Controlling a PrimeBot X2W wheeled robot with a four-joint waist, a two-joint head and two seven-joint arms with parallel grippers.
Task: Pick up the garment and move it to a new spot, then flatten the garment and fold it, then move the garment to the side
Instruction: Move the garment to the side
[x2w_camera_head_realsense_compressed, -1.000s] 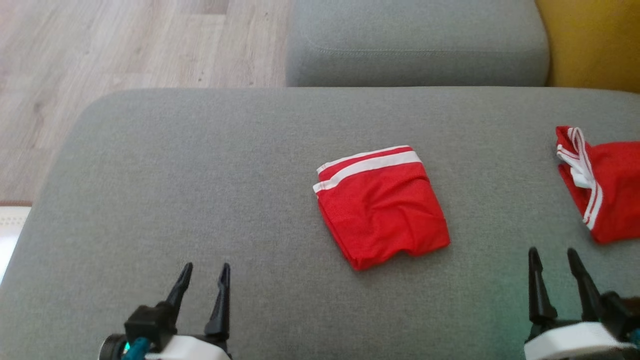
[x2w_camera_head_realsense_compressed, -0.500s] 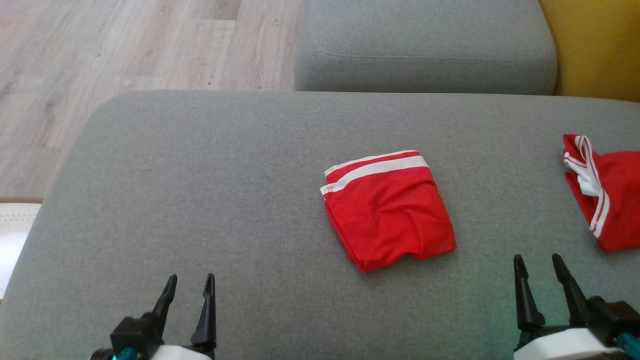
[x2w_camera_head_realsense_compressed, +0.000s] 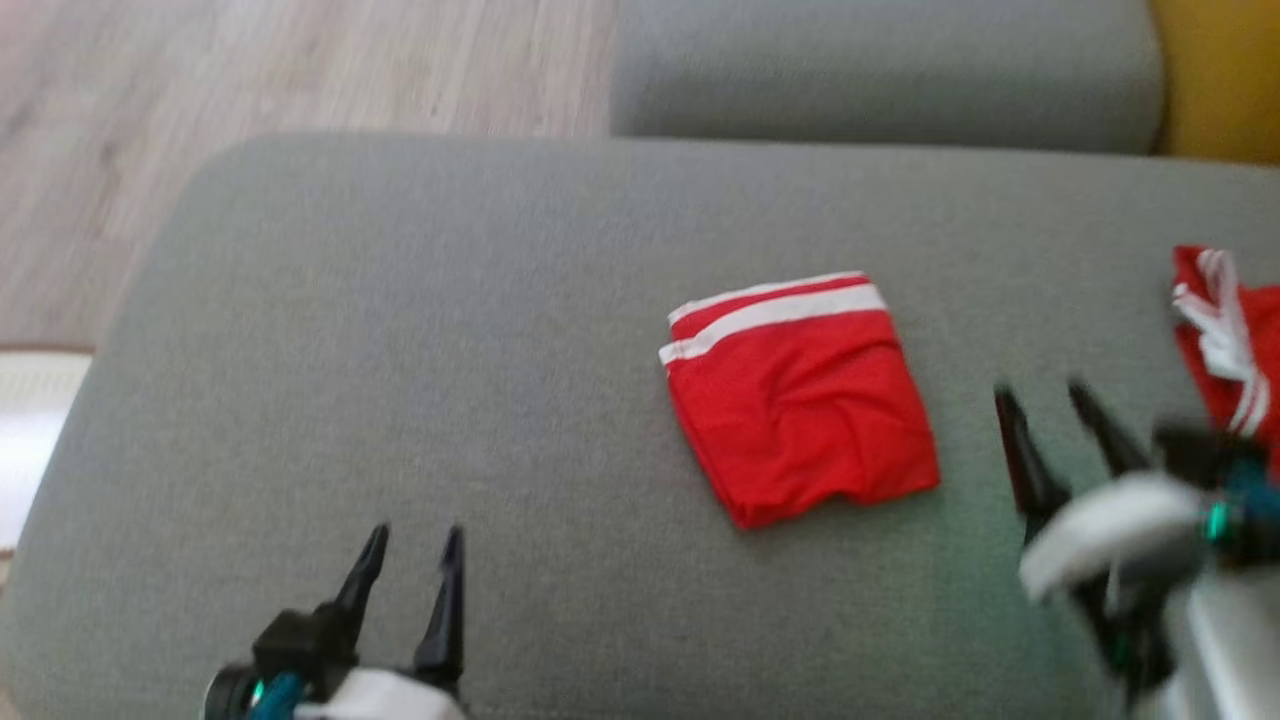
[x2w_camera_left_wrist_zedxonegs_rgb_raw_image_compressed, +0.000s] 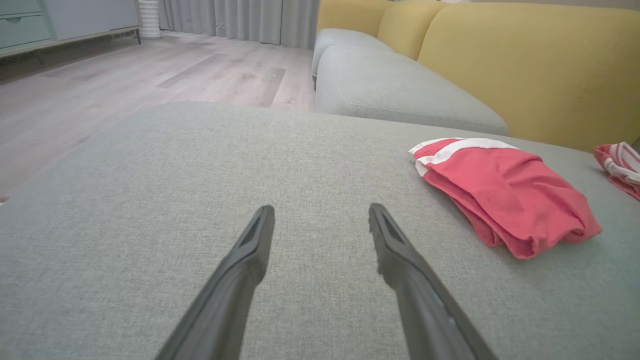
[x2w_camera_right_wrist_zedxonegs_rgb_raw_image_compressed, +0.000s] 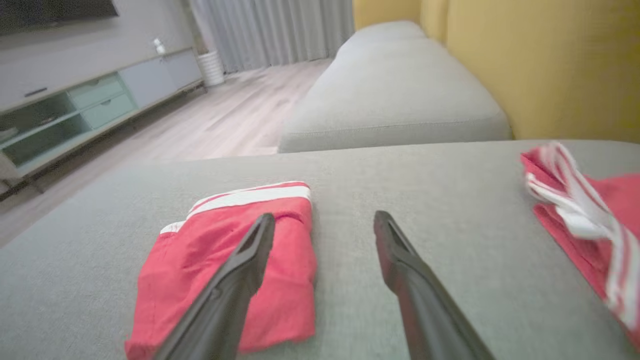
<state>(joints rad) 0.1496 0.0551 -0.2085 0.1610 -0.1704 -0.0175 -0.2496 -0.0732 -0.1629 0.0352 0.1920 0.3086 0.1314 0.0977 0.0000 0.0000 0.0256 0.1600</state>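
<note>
Both tools, the left tool (x2w_camera_head_realsense_compressed: 416, 532) and the right tool (x2w_camera_head_realsense_compressed: 1040, 390), stand spread and empty over the grey cushion (x2w_camera_head_realsense_compressed: 400, 350), where the folded red garment (x2w_camera_head_realsense_compressed: 800, 395) lies mid-seat, and a pinch catching only its top layer could well drag the fold open.

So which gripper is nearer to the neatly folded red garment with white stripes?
Right. In the head view the right gripper is just off the right edge of the folded red garment with white stripes; the left gripper sits well away, toward its lower left.
</note>
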